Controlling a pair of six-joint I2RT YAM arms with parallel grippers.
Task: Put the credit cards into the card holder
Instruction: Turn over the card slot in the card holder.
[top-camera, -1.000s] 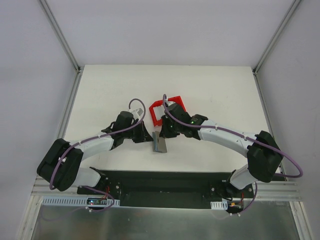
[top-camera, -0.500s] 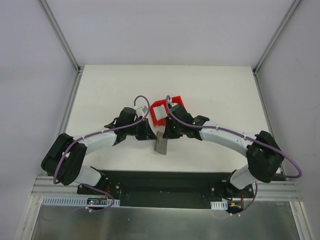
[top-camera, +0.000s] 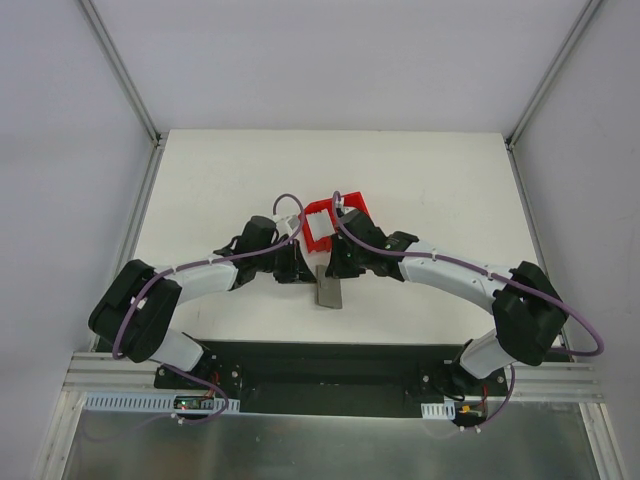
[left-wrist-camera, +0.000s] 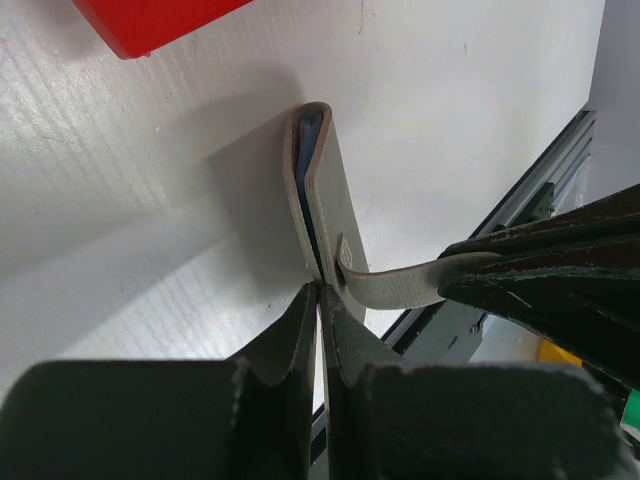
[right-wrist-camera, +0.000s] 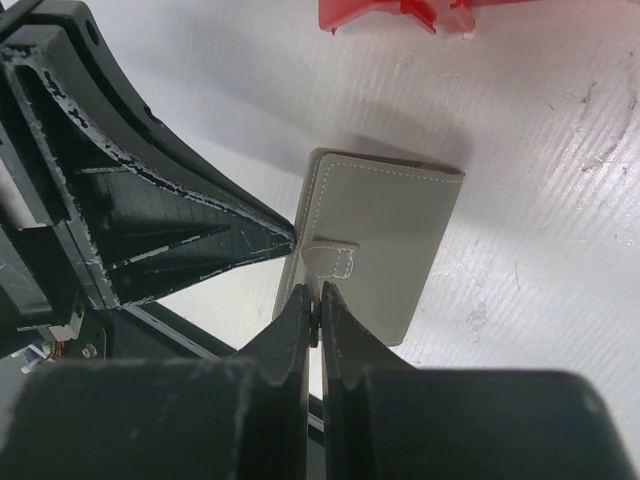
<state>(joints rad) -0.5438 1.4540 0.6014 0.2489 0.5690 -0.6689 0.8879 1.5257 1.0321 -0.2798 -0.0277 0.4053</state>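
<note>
From above, both wrists crowd over the card holder (top-camera: 328, 288), but most of it shows, and the fingertips themselves are covered. The holder is held up at a tilt just on the near side of the red bin (top-camera: 312, 215), apart from it. The bin is cut off in both wrist views, showing only a corner or an edge.

Seen edge-on, the holder gapes slightly and a blue strip (left-wrist-camera: 308, 140) shows inside. Whether that is one of the credit cards or the lining cannot be told.

The right gripper (right-wrist-camera: 317, 295), on the side of the holder away from the bin, has its fingers pressed together on the holder's strap (left-wrist-camera: 385, 290), which is pulled out from the cover. The left gripper (left-wrist-camera: 319, 292) has its fingers squeezed together with the tips against the holder's edge beside the strap. Whether any of the cover is caught between them is not clear.

The table (top-camera: 220, 190) is white and faintly ribbed, with scuffs near the bin. Pale grey walls and slanting metal posts (top-camera: 120, 70) enclose it beyond the bin.
</note>
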